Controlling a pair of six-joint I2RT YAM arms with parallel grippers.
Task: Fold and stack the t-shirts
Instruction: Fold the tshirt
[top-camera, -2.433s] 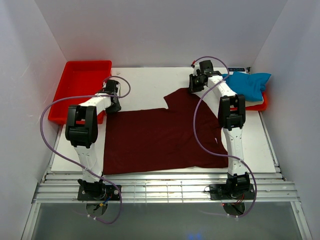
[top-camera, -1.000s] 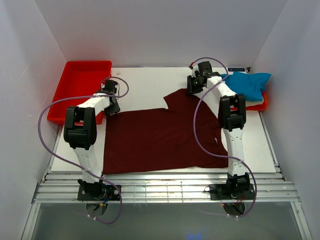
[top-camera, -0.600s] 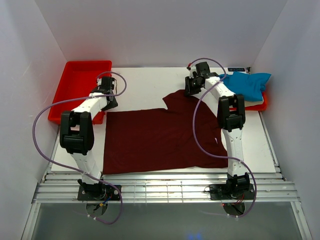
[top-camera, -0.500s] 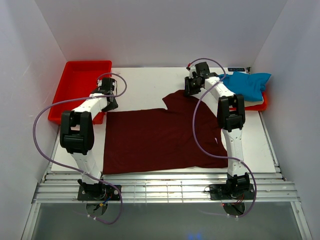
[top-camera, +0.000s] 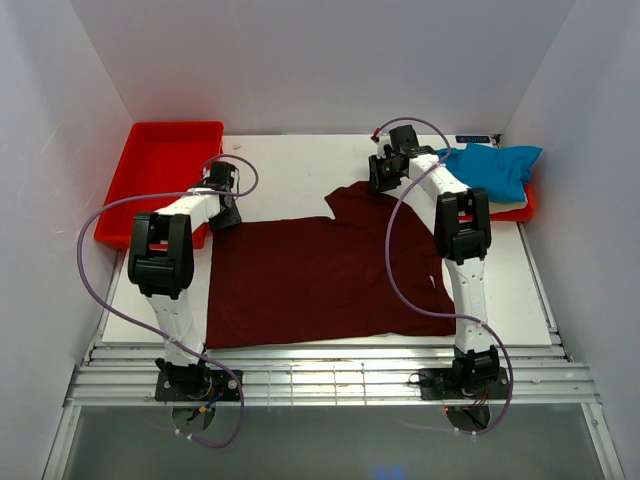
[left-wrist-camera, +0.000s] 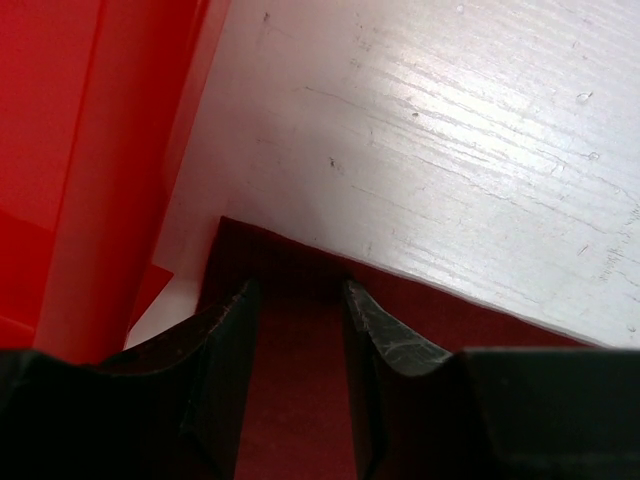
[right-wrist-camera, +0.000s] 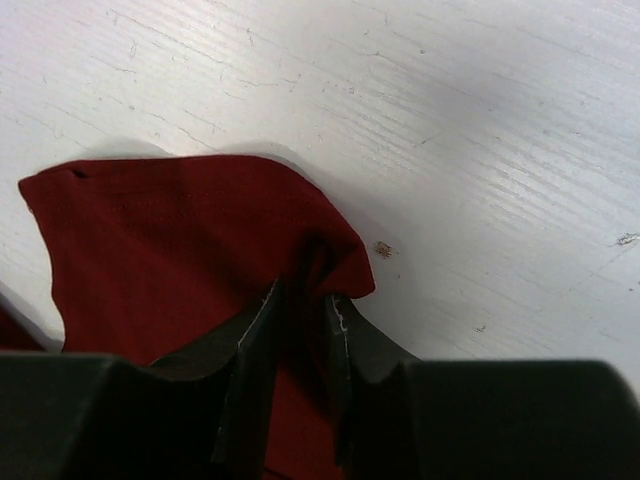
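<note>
The large maroon t-shirt (top-camera: 320, 275) lies spread on the white table. My left gripper (top-camera: 225, 207) sits over its far left corner. In the left wrist view the gripper (left-wrist-camera: 300, 295) is open, its fingers apart, and the maroon cloth (left-wrist-camera: 520, 320) lies flat between them. My right gripper (top-camera: 380, 180) is at the far sleeve. In the right wrist view it (right-wrist-camera: 305, 297) is shut on a pinched-up fold of the maroon sleeve (right-wrist-camera: 170, 240). The blue t-shirt (top-camera: 495, 165) lies bunched at the far right. A pale strip under it may be the cream one.
A red tray (top-camera: 150, 160) stands at the far left, right beside my left gripper; its wall shows in the left wrist view (left-wrist-camera: 80, 150). A second red tray (top-camera: 520, 212) lies under the blue t-shirt at the right. White walls enclose the table.
My right gripper has drawn the sleeve a little to the left, and the sleeve's edge has bunched. My left gripper swung away toward the far left, then came back onto the shirt's corner.
</note>
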